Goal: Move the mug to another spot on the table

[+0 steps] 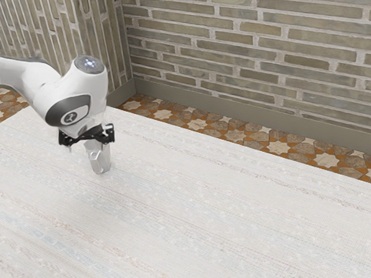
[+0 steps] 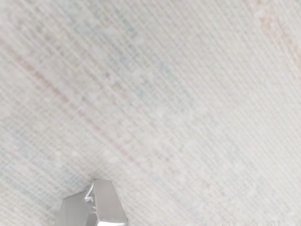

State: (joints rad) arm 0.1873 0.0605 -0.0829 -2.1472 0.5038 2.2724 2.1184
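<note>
My tool (image 1: 100, 167) hangs pointing down over the pale streaky desk (image 1: 230, 228), toward the edge by the tiled floor (image 1: 278, 144) and brick wall (image 1: 252, 49), and honestly can't tell if it's wide or narrow.

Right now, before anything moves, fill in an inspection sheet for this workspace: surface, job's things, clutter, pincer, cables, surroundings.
Surface: the table is pale, with a streaked whitish grain and bare.
Job's things: nothing seen.
Clutter: nothing seen.
Pincer: the pincer points down at the table, at the exterior view's left, on the end of the white arm; nothing seen held in it.
Cables: nothing seen.
Surroundings: a brick wall stands behind the table, and a tiled floor with star patterns runs between the wall and the table's far edge.
</note>
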